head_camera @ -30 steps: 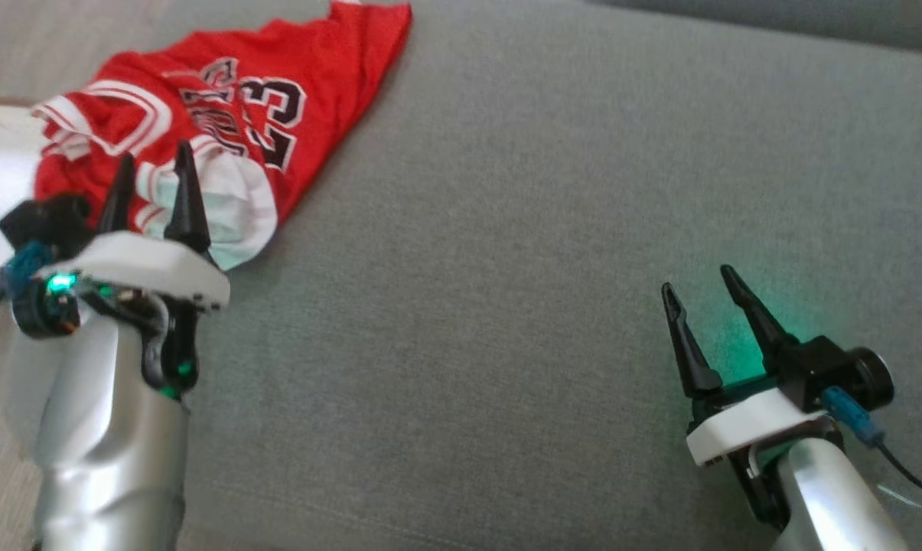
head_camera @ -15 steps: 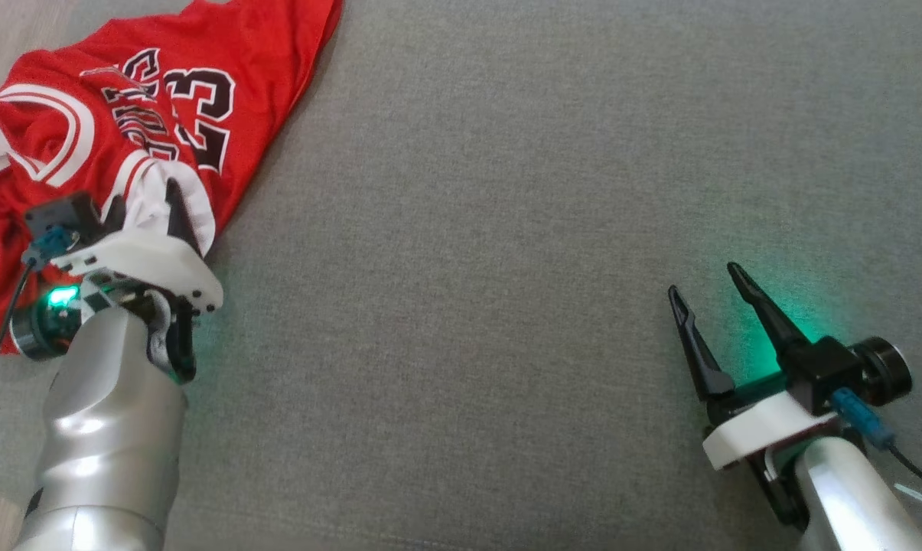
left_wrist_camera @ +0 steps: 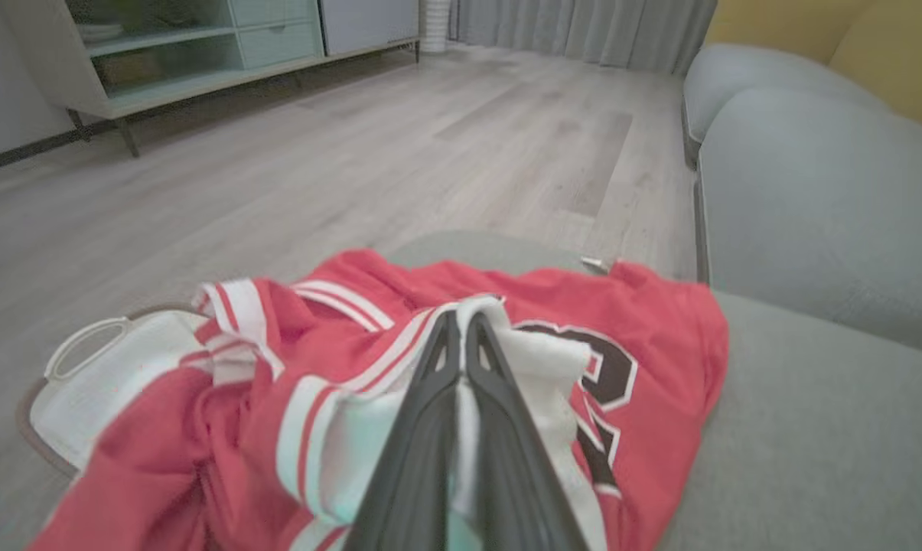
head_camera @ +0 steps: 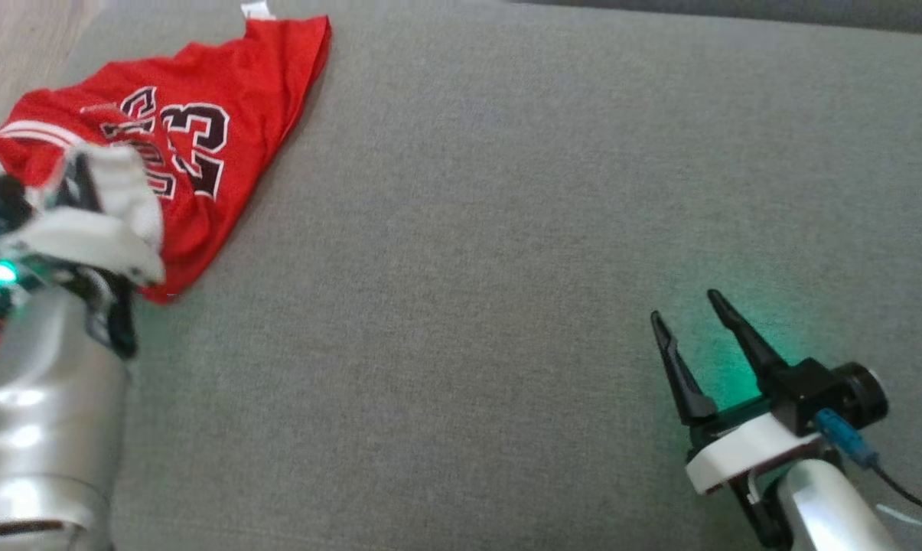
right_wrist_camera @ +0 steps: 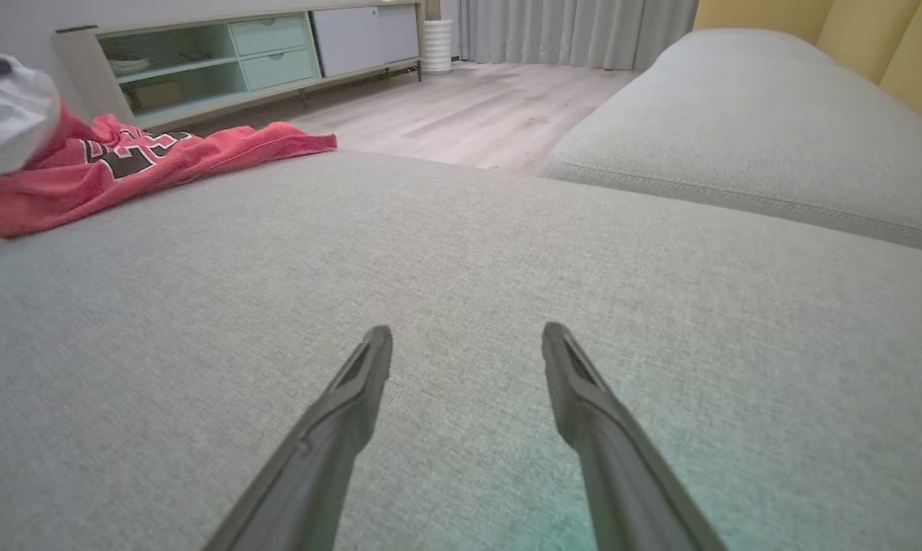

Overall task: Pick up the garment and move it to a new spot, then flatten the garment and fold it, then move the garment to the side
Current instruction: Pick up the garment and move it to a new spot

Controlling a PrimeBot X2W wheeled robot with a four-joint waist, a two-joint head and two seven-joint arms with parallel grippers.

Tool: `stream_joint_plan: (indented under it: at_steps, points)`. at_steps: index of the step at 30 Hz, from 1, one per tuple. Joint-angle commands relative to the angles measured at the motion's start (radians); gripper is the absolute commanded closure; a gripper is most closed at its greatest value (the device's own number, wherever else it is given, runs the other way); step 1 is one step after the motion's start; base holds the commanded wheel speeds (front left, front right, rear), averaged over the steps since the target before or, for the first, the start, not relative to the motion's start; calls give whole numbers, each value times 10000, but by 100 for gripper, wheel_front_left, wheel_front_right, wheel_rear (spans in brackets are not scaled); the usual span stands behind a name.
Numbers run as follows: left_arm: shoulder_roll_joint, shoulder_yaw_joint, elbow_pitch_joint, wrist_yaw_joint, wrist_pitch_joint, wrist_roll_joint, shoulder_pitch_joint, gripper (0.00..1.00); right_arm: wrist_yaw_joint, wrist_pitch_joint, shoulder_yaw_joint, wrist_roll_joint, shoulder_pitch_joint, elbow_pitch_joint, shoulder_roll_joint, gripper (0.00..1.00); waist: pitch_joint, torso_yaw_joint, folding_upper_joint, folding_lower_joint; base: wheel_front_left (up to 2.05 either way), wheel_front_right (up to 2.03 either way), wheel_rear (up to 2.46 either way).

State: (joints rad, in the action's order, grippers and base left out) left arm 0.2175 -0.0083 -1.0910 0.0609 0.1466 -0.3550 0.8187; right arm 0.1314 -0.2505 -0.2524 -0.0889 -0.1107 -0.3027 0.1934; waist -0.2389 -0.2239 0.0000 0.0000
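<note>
Head view: grey sofa seat point(head_camera: 506, 229), wood floor point(left_wrist_camera: 353, 153) beyond. Left gripper point(left_wrist_camera: 461, 323) jaws went from apart to clamped on red jersey point(head_camera: 223, 176); right gripper point(head_camera: 682, 304) jaws apart, unchanged.

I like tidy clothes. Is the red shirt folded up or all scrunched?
Scrunched, not folded: the red shirt lies bunched in uneven wrinkles, its white inside turned out.

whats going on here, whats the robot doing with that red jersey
The robot is starting to pick up the jersey. Its left pincer is shut on a white-trimmed fold of it. The jersey lies crumpled at the left end of the grey sofa, not yet flattened or folded. The right pincer is open over bare cushion, well away from the jersey.
</note>
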Motion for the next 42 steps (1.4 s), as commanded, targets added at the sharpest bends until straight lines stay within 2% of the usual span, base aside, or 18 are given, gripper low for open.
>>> stream_joint_plan:
  at_steps: [1,7,13,24,26,27,29,32,36,42]
  points:
    - [662,188,432,61,122,7,602,100,-7,-91,-226,-91,-109,198,-93,0,242,137,0,0,0,0,0]
    - [1186,-177,1434,371,-251,166,1257,100,-7,-108,-366,-300,-262,50,-742,0,874,604,0,0,0,0,0]
    - [1299,-592,2993,591,-1195,-9,1313,100,-7,-110,-421,-392,-427,236,-1098,0,1296,1238,0,0,0,0,0]
    - [962,-1855,9261,693,-4403,-1858,-603,100,-7,-111,-492,-552,-524,822,-1355,0,1651,2956,0,0,0,0,0]
    - [748,-2141,10319,684,-4932,-2172,-1042,100,-7,-112,-542,-591,-616,903,-1374,0,1575,3368,0,0,0,0,0]
    - [440,-2466,11173,647,-5366,-2474,-1356,100,-7,-112,-580,-634,-710,975,-1389,0,1497,3747,0,0,0,0,0]
    - [120,-2795,11840,576,-5715,-2717,-1565,100,-7,-112,-678,-688,-800,1025,-1402,0,1408,4181,0,0,0,0,0]
    - [-433,-3302,12501,481,-6119,-3050,-1590,100,-7,-112,-816,-780,-960,1092,-1417,0,1216,4804,0,0,0,0,0]
    - [-1033,-3954,12704,404,-6435,-3201,-1213,100,-7,-112,-978,-1073,-1139,1236,-1426,0,1017,5594,0,0,0,0,0]
    - [-1386,-4483,11433,160,-6026,-2816,-824,100,-7,-112,-1328,-1548,-1276,1437,-1429,0,779,6609,0,0,0,0,0]
